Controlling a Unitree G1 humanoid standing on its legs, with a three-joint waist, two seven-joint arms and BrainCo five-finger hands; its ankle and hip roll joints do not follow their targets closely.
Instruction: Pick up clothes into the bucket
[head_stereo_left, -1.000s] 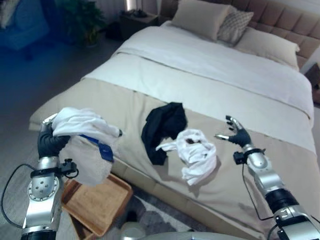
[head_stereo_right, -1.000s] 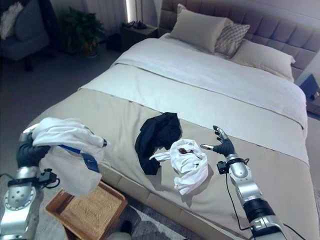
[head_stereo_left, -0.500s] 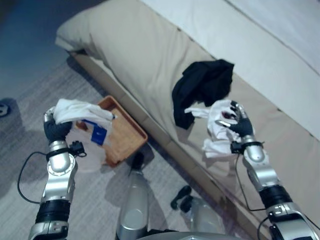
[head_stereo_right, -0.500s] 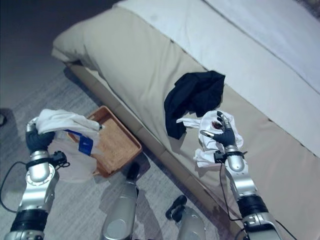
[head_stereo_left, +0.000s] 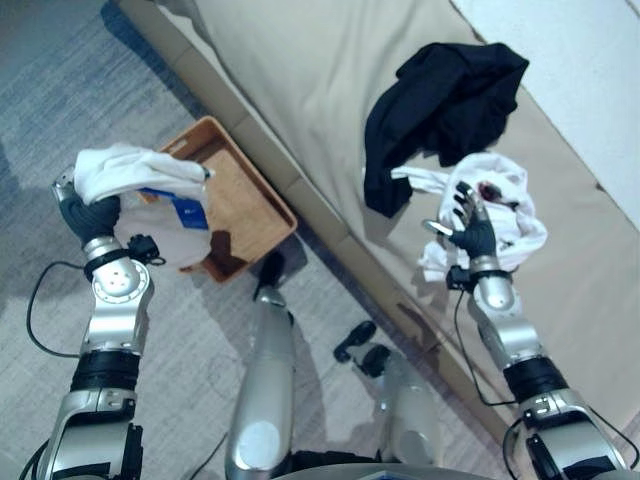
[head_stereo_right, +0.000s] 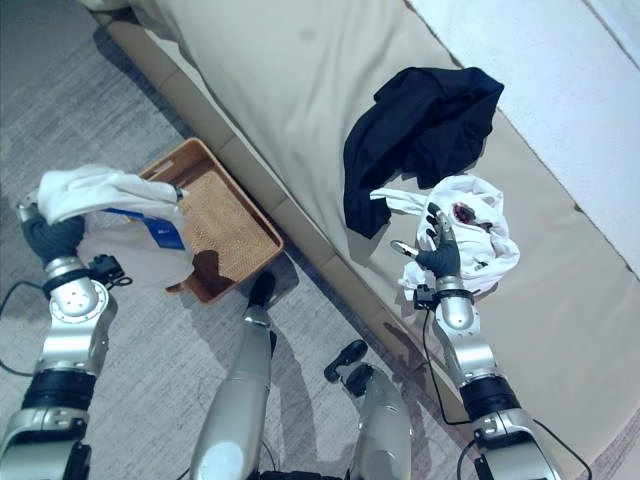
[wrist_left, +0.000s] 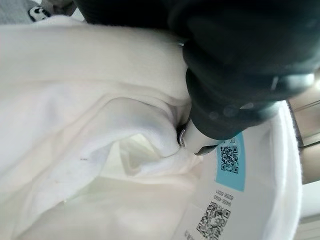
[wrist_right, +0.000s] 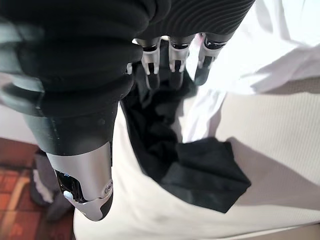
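On the floor at the left, beside the near edge of the bed (head_stereo_left: 330, 90), we find the woven basket (head_stereo_left: 245, 205) directly to the right of the left hand (head_stereo_left: 88, 213), which is clenched round a white garment (head_stereo_left: 135, 180) held up at the basket's left rim, so we judge the left arm the nearer for the drop. The right hand (head_stereo_left: 470, 232) hovers with fingers spread over the near part of the white shirt (head_stereo_left: 510, 205) on the bed, grasping nothing, with the black garment (head_stereo_left: 445, 100) just beyond, its long axis running left-near to right-far. We count three garments, one basket and two hands.

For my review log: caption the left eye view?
Left hand holds white garment beside wicker basket; open right hand above bed.
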